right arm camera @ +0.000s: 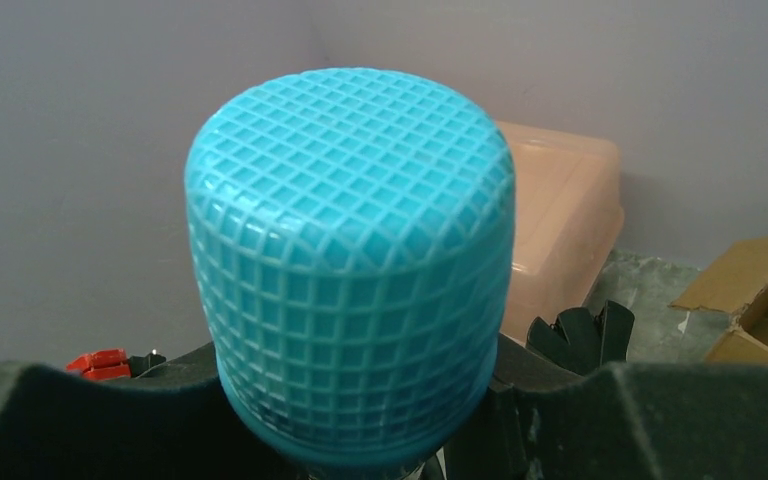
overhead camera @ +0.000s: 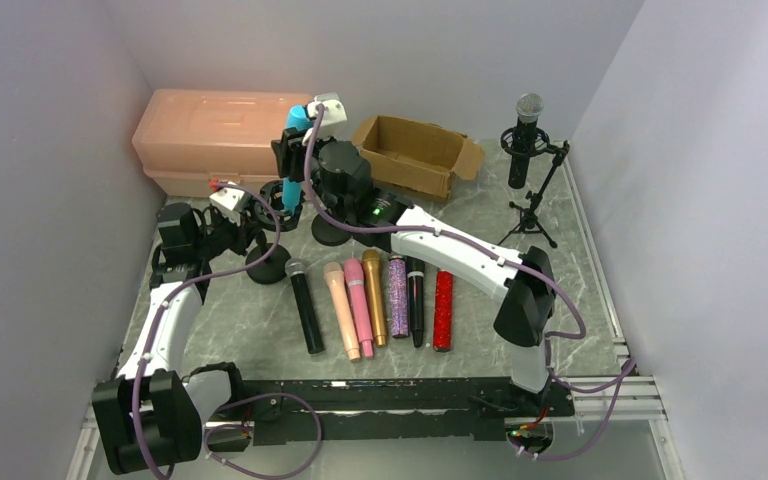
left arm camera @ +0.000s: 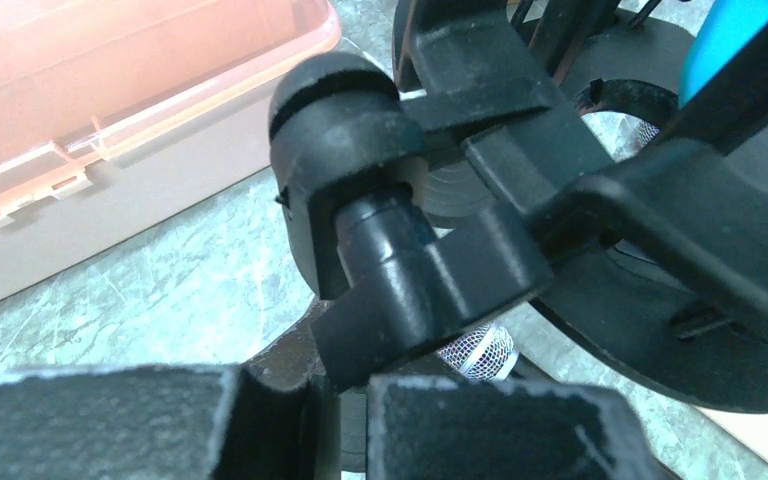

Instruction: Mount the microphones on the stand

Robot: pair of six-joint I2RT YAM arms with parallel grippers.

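My right gripper (overhead camera: 295, 152) is shut on the teal microphone (overhead camera: 298, 120) and holds it upright, head up. Its lower end sits at the ring clip (overhead camera: 290, 192) of a black desk stand (overhead camera: 267, 266). In the right wrist view the teal mesh head (right arm camera: 350, 260) fills the space between my fingers (right arm camera: 60, 425). My left gripper (overhead camera: 240, 222) is shut on the stand's stem just below its clip joint (left arm camera: 360, 190). Several microphones lie in a row: black (overhead camera: 307, 305), peach (overhead camera: 341, 310), pink (overhead camera: 358, 305), gold (overhead camera: 375, 295), purple glitter (overhead camera: 398, 295), black (overhead camera: 416, 300), red glitter (overhead camera: 443, 310).
A peach plastic box (overhead camera: 210, 135) stands at the back left and an open cardboard box (overhead camera: 415, 155) at the back middle. A tripod stand (overhead camera: 532, 210) at the back right holds a silver-headed microphone (overhead camera: 528, 110). A second round stand base (overhead camera: 330, 233) sits beside the first.
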